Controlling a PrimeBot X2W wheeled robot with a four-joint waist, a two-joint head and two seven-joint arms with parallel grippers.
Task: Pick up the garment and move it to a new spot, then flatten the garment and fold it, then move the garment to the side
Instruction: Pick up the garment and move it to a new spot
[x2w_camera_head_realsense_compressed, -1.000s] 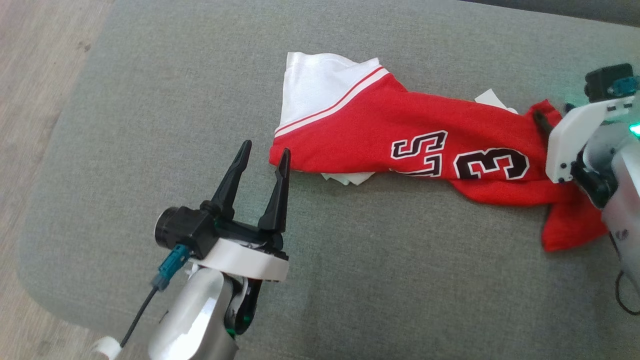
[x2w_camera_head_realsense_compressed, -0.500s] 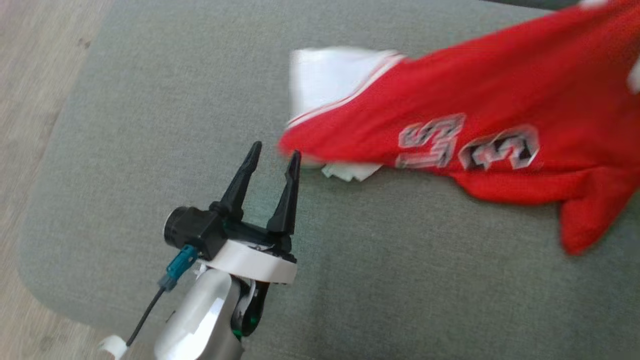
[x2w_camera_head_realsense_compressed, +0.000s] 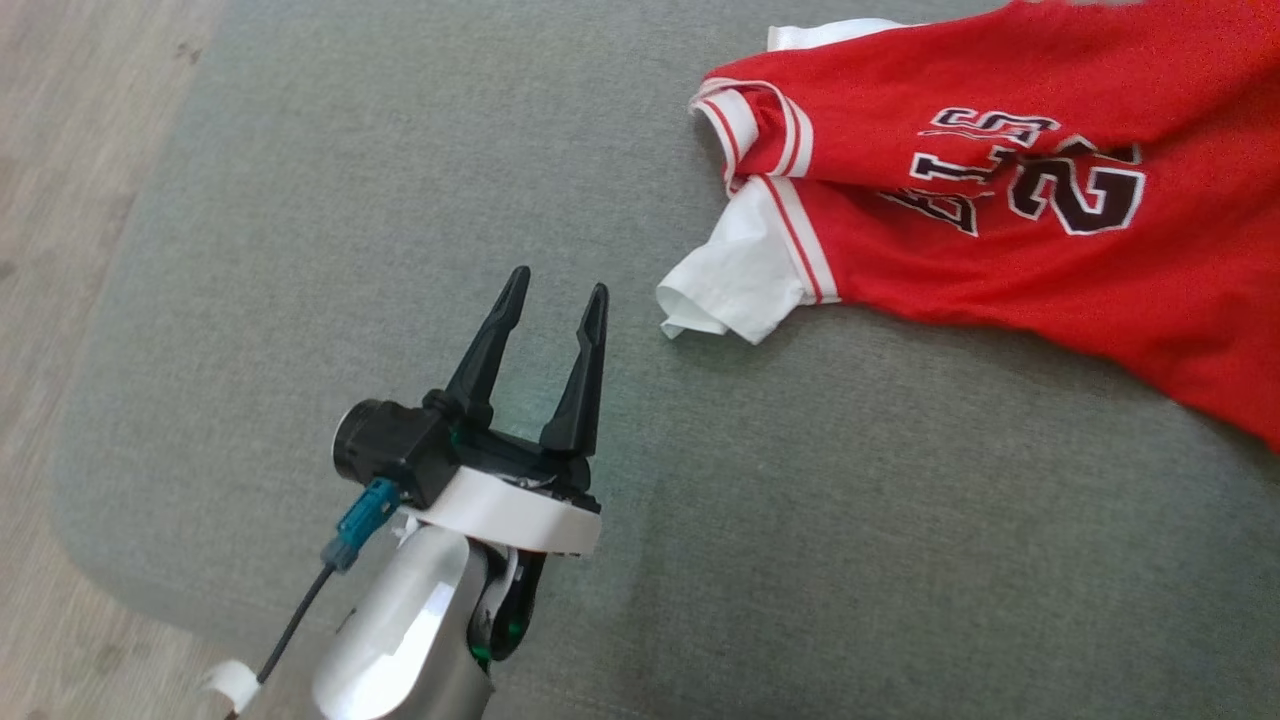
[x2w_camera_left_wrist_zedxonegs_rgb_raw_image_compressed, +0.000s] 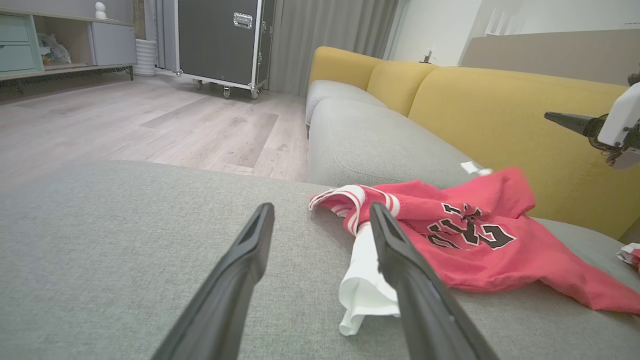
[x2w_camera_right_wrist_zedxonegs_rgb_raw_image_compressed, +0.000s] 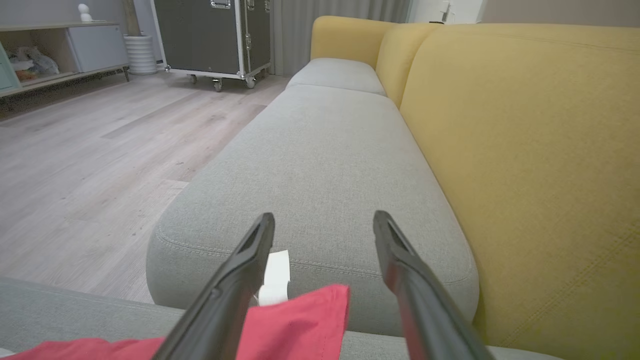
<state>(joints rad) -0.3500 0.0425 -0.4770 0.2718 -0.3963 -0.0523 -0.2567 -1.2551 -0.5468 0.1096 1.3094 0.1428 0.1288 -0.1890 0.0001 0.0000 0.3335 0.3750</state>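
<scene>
Left gripper (x2w_camera_head_realsense_compressed: 559, 280): fingers apart, nothing between them, poised over the grey seat cushion (x2w_camera_head_realsense_compressed: 300, 250), near and left of the shirt, not touching it. Right gripper (x2w_camera_right_wrist_zedxonegs_rgb_raw_image_compressed: 324, 216): fingers spread wide, no cloth pinched; it hangs above the shirt's far right end, with the yellow backrest (x2w_camera_right_wrist_zedxonegs_rgb_raw_image_compressed: 525, 150) to its right. Red shirt (x2w_camera_head_realsense_compressed: 1000, 270): lying rumpled on the cushion, far right, black-and-white lettering up. White sleeve (x2w_camera_head_realsense_compressed: 745, 275) points toward the left gripper.
</scene>
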